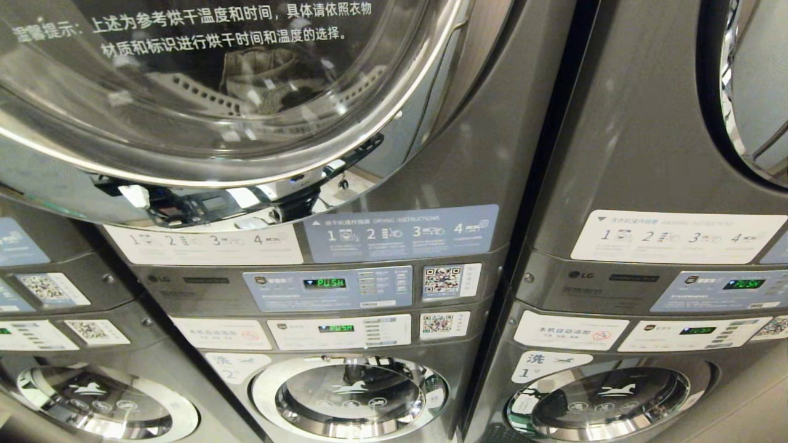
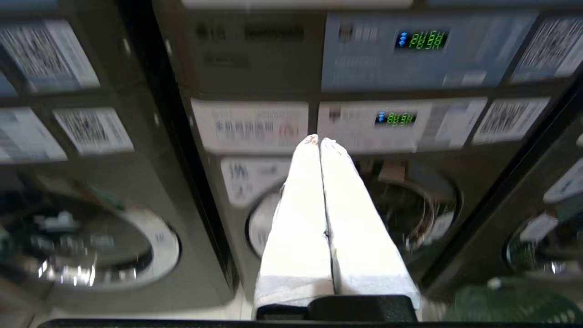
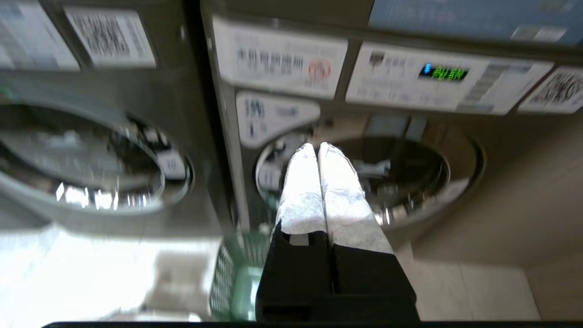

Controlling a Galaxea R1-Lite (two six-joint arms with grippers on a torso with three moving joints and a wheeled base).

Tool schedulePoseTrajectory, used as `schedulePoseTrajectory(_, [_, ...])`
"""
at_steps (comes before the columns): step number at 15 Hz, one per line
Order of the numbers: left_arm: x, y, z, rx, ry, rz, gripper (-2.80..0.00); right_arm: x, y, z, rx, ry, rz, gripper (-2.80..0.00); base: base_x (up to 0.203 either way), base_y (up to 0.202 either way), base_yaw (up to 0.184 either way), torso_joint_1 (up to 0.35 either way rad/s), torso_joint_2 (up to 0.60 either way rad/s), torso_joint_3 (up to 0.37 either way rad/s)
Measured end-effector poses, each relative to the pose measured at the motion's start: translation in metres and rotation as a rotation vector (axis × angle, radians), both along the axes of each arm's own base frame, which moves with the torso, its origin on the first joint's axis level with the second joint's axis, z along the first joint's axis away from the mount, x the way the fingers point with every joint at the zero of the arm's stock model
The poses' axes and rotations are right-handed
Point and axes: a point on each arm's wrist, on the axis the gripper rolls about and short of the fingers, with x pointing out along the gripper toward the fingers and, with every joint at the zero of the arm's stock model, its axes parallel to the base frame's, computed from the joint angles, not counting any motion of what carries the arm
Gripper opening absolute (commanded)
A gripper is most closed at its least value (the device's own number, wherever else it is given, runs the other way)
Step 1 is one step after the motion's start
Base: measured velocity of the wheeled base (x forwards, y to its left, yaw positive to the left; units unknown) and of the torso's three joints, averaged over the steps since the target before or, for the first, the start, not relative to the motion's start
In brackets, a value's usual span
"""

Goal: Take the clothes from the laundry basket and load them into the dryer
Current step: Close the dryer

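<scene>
Dryer (image 1: pixel 468 154) door looks closed — the big chrome-rimmed glass (image 1: pixel 203 92) sits across the drum, and pale denim clothes (image 1: pixel 258 77) show through it, lying inside the drum. So my read is the loading step is done or nearly done, and the arms are at a tucked pose in front of the machines. Neither arm shows in the head view. Left end effector (image 2: pixel 319 139) has its white fingers pressed together with nothing between them, pointing at the panel labels above the lower washer (image 2: pixel 401 214). Right end effector (image 3: pixel 316 148) is likewise pressed together and empty, pointing at the next washer door (image 3: pixel 387 177). The basket (image 3: pixel 234 278) is on the floor just in front of the washers, low beside the right arm; a green edge of it also shows in the left wrist view. What I can see of its inside looks empty, but most of it is hidden behind the arm, so I can't tell for sure whether any garment is left. Next move calls for a check of the basket — if it's empty, nothing more to pick, only confirm the door is latched; if not, the door must be reopened before another grab. Risk: the door may be shut but not latched, which can't be judged from here.
</scene>
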Motion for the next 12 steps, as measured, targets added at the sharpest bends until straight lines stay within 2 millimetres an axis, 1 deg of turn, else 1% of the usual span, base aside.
schedulePoseTrajectory(1, [-0.006, 0.000, 0.018, 0.008, -0.060, -0.010, -2.80, -0.001, 0.000, -0.001, 0.006, -0.049, 0.001, -2.80, 0.000, 0.000, 0.000, 0.000, 0.00, 0.000])
schedulePoseTrajectory(3, [-0.021, -0.001, 0.066, 0.023, -0.178, -0.023, -2.80, -0.003, 0.000, -0.002, -0.005, -0.085, 0.009, -2.80, 0.000, 0.000, 0.000, 0.000, 0.00, 0.000])
schedulePoseTrajectory(4, [-0.025, -0.001, 0.093, 0.031, -0.216, -0.024, -2.80, -0.004, 0.000, -0.002, -0.009, -0.092, 0.011, -2.80, 0.000, 0.000, 0.000, 0.000, 0.00, 0.000])
schedulePoseTrajectory(5, [-0.023, -0.001, 0.124, 0.041, -0.236, -0.023, -2.80, -0.004, 0.000, -0.003, -0.009, -0.098, 0.010, -2.80, 0.000, 0.000, 0.000, 0.000, 0.00, 0.000])
schedulePoseTrajectory(6, [-0.018, -0.001, 0.153, 0.052, -0.256, -0.018, -2.80, -0.005, 0.000, -0.003, 0.001, -0.103, 0.007, -2.80, 0.000, 0.000, 0.000, 0.000, 0.00, 0.000])
schedulePoseTrajectory(7, [-0.008, -0.001, 0.186, 0.064, -0.280, 0.001, -2.80, -0.005, -0.001, -0.002, 0.022, -0.109, 0.004, -2.80, 0.000, 0.000, 0.000, 0.000, 0.00, 0.000])
schedulePoseTrajectory(10, [0.025, 0.001, 0.280, 0.081, -0.427, 0.101, -2.80, -0.005, -0.001, -0.003, 0.049, -0.107, -0.008, -2.80, 0.000, 0.000, 0.000, 0.000, 0.00, 0.000])
schedulePoseTrajectory(12, [0.046, 0.003, 0.321, 0.091, -0.499, 0.152, -2.80, -0.005, -0.001, -0.002, 0.057, -0.108, -0.009, -2.80, 0.000, 0.000, 0.000, 0.000, 0.00, 0.000])
